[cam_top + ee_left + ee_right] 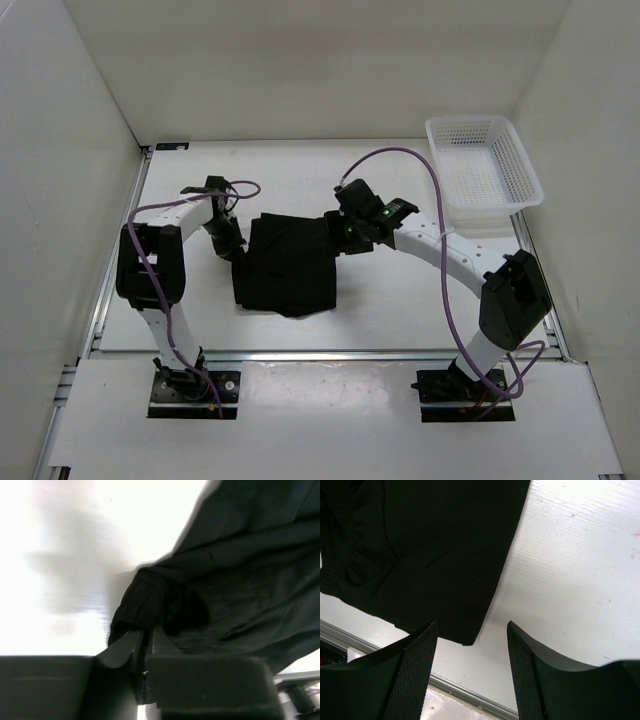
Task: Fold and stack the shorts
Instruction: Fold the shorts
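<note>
Black cloth shorts (290, 265) lie folded at the middle of the desk (400, 300). The left hand (233, 250) clamps their bunched nine o'clock edge; the right hand (340, 228) hovers at their two o'clock, fingers apart. A white mesh basket (468, 121) stands at the desk's two o'clock corner.

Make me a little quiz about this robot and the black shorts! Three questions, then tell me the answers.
1. True or false: the right gripper has its jaws open.
2. Pick one. What are the jaws of the left gripper shut on? A. the shorts; B. a towel; C. nothing.
3. Fill in: the white mesh ____ stands at the far right corner of the table.
Key: 1 true; 2 A; 3 basket.
</note>
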`<state>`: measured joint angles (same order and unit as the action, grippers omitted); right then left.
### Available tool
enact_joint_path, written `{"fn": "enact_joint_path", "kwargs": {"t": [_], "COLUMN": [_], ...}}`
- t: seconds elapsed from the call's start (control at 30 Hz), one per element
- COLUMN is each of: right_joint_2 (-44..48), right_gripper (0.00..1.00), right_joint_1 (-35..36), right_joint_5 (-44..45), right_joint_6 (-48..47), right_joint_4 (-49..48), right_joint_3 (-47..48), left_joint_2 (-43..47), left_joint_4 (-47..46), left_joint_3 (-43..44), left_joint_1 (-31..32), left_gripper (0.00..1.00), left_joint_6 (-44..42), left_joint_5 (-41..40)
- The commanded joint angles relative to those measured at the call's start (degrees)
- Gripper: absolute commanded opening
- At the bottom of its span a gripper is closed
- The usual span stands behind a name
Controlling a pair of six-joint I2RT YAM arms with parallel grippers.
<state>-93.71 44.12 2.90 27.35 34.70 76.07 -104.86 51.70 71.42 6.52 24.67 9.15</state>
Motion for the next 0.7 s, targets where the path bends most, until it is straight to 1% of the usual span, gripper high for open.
{"fn": "enact_joint_path", "kwargs": {"t": [0.0,0.07,0.13,0.17,0.2,0.27,0.4,0.47,0.5,0.53,0.6,0.63,0.67], "right_joint_2": [2.7,3.5,4.2,4.8,4.8,5.3,5.3,5.3,5.8,5.8,6.3,7.1,8.1], "right_gripper": [0.63,0.63,0.63,0.63,0.63,0.63,0.63,0.63,0.63,0.65,0.74,0.79,0.81], "right_joint_1": [-1.4,-2.0,-3.2,-3.2,-3.9,-5.2,-5.7,-5.7,-5.7,-5.7,-5.7,-5.7,-6.2], "right_joint_5": [-0.3,-0.3,-0.3,-0.3,-0.3,-0.3,-0.3,0.3,0.3,0.3,0.9,0.9,0.9], "right_joint_6": [1.0,1.0,1.0,1.0,1.0,1.0,1.0,1.0,1.0,1.0,1.0,1.0,1.0], "right_joint_4": [1.2,1.2,1.2,1.7,1.7,1.7,2.2,2.2,2.2,2.2,2.8,2.8,2.8], "right_joint_3": [-0.2,-1.0,-1.7,-2.4,-2.4,-3.0,-3.6,-3.6,-3.6,-4.1,-4.7,-5.5,-5.5], "left_joint_2": [0.8,2.2,5.4,6.6,7.5,8.2,4.1,-1.2,-3.2,-7.0,-8.2,-8.2,-7.0], "left_joint_4": [-1.6,-0.4,1.1,1.6,1.6,3.8,3.8,3.8,4.8,5.6,6.9,6.9,6.9], "left_joint_3": [3.4,4.8,5.7,7.1,8.1,11.6,16.3,19.1,20.3,21.6,23.4,23.4,24.0], "left_joint_1": [0.6,1.1,1.6,3.0,3.5,4.0,4.6,4.6,4.6,4.6,4.6,4.6,4.6], "left_gripper": [0.1,0.1,0.1,0.1,0.1,0.1,0.1,0.1,0.26,0.39,0.76,1.0,1.0], "left_joint_6": [-0.7,-0.7,-0.7,-0.1,-0.1,1.1,1.1,1.1,1.1,1.1,1.7,1.7,2.3], "left_joint_5": [2.8,2.8,1.6,1.6,0.0,-0.5,-1.1,-3.2,-4.2,-4.7,-5.9,-7.3,-8.3]}}
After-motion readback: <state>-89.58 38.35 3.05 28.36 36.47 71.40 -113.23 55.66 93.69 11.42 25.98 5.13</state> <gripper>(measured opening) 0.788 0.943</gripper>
